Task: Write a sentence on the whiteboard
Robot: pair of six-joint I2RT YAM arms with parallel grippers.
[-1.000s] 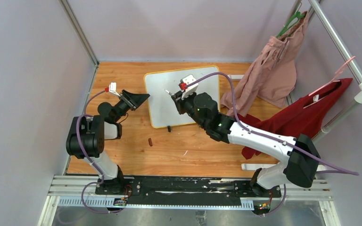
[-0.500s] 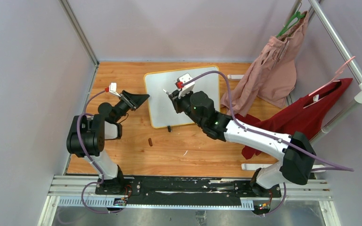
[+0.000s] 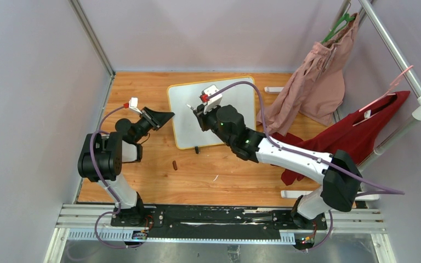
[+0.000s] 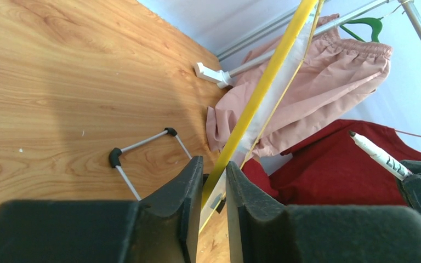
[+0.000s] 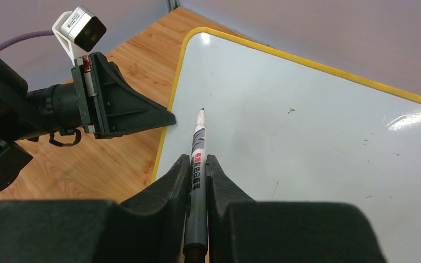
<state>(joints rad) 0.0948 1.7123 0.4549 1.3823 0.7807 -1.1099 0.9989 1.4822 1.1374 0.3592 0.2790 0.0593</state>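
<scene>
Right gripper [image 5: 197, 159] is clamping the marker [image 5: 199, 134], rear hidden; left gripper [image 4: 214, 163] is straddling the whiteboard [image 4: 263, 90] edge, grip unclear.

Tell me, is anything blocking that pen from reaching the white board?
Nothing visible does. The right tool grips the marker, its tip aimed at a bare part of the whiteboard near the left edge. The left tool pinches the board's left rim, off to the side of the tip.
</scene>
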